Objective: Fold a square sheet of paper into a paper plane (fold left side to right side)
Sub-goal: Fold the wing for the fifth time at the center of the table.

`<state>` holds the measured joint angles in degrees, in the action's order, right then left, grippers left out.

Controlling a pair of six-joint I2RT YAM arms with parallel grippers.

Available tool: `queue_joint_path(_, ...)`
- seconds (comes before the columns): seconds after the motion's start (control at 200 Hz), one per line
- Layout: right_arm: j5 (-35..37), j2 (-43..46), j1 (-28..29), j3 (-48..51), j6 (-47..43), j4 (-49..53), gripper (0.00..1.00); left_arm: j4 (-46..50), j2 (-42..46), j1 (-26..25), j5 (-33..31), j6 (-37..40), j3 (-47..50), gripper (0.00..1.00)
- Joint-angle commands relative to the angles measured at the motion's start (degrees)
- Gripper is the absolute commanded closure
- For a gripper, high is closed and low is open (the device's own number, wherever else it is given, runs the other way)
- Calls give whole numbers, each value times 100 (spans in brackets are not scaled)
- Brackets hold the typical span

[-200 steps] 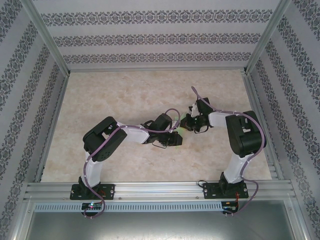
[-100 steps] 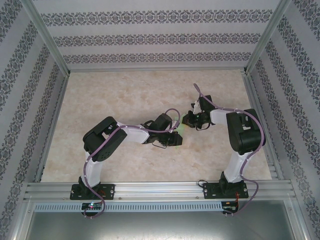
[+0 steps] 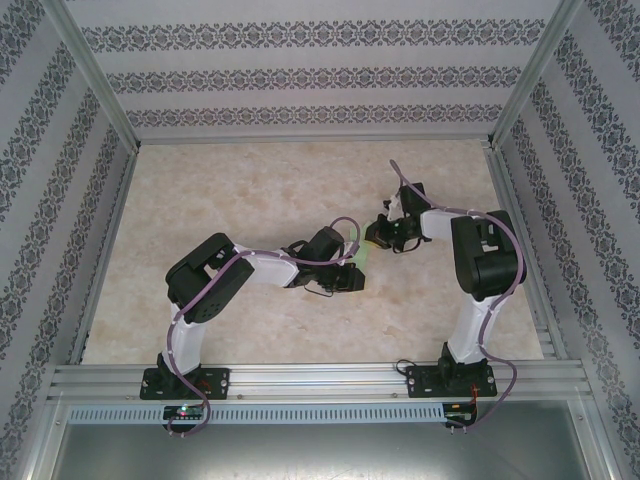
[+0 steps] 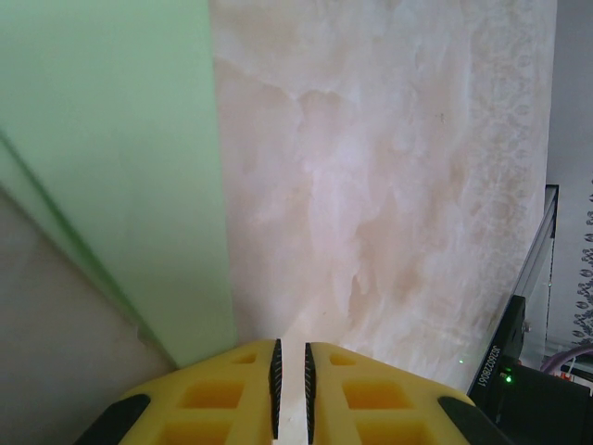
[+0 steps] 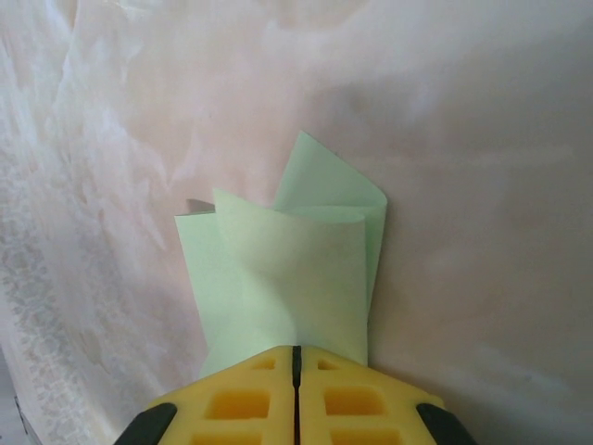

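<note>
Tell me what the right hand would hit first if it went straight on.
The paper: it sits right at the shut tips of the right hand, pinched or just pressed, I can't tell. Past it lies bare table.

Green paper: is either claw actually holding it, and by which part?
The right one, I can't tell. The right gripper is shut with its tips right at the folded green paper, pinching it or just pressing on it. The left gripper has nothing between its fingers; the paper lies beside it.
</note>
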<state>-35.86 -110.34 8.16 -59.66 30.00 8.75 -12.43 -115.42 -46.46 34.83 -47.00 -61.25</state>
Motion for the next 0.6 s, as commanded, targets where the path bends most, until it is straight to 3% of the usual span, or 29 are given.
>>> queue_joint_path(0.0,408,-197,-157,-244,-71,-124,91,339,-148,-74,209,-18,52,81)
queue_joint_path(0.175,344,-248,-98,-209,-123,-23,92,176,77,-61,192,48,169,81)
queue_joint_path(0.375,277,-199,-46,123,-177,-42,92,-285,861,68,426,-28,437,73)
queue_joint_path(0.595,229,-102,191,344,-101,-67,92,518,1197,526,371,361,123,73)
